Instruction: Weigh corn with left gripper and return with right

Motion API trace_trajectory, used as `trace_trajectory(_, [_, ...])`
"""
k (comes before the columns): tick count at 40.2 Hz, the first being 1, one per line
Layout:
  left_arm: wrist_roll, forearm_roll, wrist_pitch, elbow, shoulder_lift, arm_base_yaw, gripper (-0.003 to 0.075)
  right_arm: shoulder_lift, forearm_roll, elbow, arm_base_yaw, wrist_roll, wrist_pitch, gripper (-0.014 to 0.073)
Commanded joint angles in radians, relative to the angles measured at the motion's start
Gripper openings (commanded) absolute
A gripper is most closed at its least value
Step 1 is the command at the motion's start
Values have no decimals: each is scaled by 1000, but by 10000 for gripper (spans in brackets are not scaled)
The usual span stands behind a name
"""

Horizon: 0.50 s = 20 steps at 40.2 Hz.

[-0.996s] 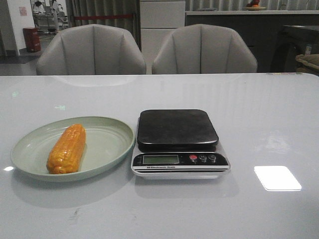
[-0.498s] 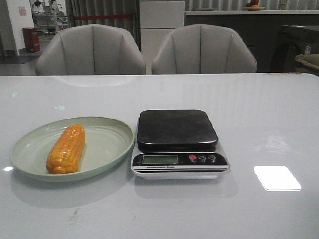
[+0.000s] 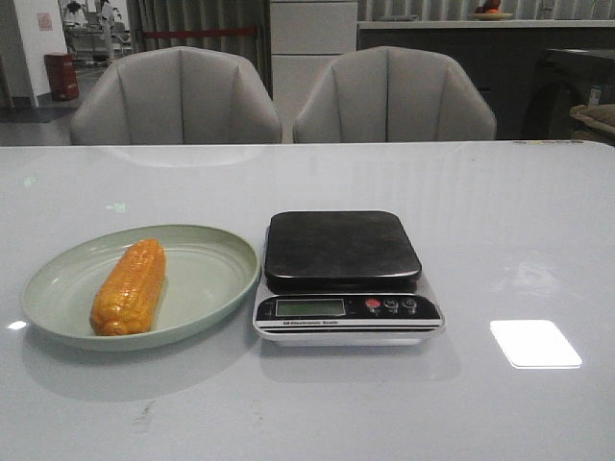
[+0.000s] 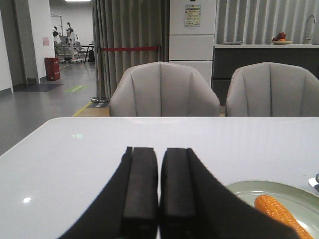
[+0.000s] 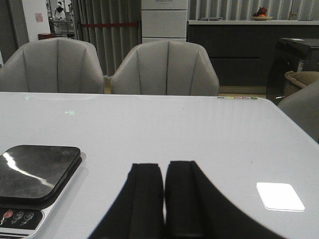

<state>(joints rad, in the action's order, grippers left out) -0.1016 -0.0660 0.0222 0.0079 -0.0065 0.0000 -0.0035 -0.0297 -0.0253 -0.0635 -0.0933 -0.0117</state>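
The corn (image 3: 128, 287) lies lengthwise on the plate (image 3: 207, 279), just left of the scale (image 3: 343, 277), nothing on the platform yet. Left tool (image 4: 158, 199) is pressed together, right tool (image 5: 163, 199) too, both well clear. I'd spread the left one first, come down across the cob's middle, pinch its sides, not the ends.

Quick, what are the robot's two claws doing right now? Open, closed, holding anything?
Left end effector: closed, holding nothing.
Right end effector: closed, holding nothing.
The corn lies on the plate.
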Motion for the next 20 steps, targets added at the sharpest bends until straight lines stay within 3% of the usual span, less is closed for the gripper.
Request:
trace_trajectory(1, [1, 10, 75, -2, -20, 0, 114, -27, -19, -5, 8, 0, 52, 187])
trace_trajectory(20, [1, 10, 75, -2, -20, 0, 114, -26, -19, -5, 8, 2, 58, 187])
